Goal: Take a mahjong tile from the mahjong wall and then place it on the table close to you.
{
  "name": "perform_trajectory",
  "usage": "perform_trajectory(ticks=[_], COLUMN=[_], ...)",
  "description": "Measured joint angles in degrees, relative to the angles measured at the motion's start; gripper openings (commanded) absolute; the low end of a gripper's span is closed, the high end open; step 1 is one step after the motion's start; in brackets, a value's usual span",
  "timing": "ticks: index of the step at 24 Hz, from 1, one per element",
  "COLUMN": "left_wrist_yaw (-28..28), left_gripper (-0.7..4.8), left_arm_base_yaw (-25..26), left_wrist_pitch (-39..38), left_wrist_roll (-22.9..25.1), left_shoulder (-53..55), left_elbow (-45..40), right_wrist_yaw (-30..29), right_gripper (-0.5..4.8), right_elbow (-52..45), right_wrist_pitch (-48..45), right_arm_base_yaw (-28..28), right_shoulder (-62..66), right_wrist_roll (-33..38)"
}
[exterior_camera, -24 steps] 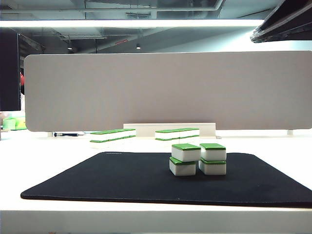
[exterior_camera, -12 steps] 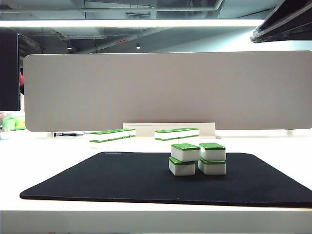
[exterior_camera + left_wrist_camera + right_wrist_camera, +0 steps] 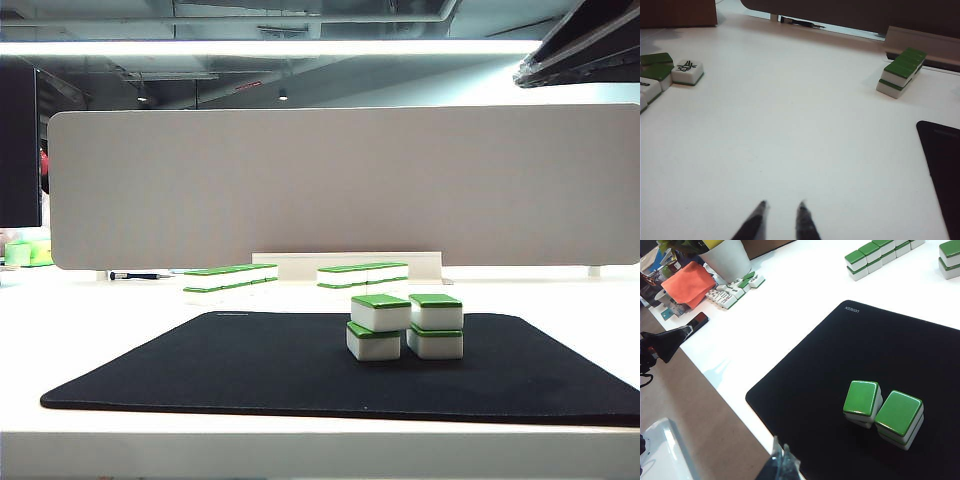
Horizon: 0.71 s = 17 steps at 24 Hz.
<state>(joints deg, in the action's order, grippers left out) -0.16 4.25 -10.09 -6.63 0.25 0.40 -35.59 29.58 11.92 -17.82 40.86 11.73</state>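
**Both pincers clear of the tiles; the pick is not yet made**

The left pincer [image 3: 781,220], narrow and empty, hangs over bare tabletop [image 3: 790,125]; the right pincer [image 3: 782,462], apparently shut, sits above the black mat [image 3: 815,380] toward the near edge. The mahjong wall [image 3: 405,327] stands mid-mat. Judged best: open wide first, descend squarely over one top tile, lift straight.

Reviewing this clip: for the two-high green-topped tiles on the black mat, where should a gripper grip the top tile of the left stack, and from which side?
Probably from above, fingers on the white sides facing toward and away from the exterior camera of the top tile. It sits skewed on the lower tile, and the neighbouring stack crowds its right side. The left gripper, nearly closed over bare table, and the right gripper, at the mat edge, hold nothing.
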Motion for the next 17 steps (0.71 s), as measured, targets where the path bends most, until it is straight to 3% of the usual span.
perform_trajectory(ticks=[11,17], left_wrist_yaw=[0.0,0.0], left_gripper=[0.75,0.75], left_arm_base_yaw=[0.0,0.0], left_wrist_pitch=[0.0,0.0], left_wrist_roll=[0.0,0.0], left_shoulder=[0.0,0.0], left_elbow=[0.0,0.0], right_wrist_yaw=[0.1,10.5], right_gripper=[-0.01,-0.01], right_elbow=[0.0,0.0], right_wrist_pitch=[0.1,0.3], right_arm_base_yaw=[0.0,0.4], right_shoulder=[0.0,-0.1], right_wrist_roll=[-1.0,-3.0])
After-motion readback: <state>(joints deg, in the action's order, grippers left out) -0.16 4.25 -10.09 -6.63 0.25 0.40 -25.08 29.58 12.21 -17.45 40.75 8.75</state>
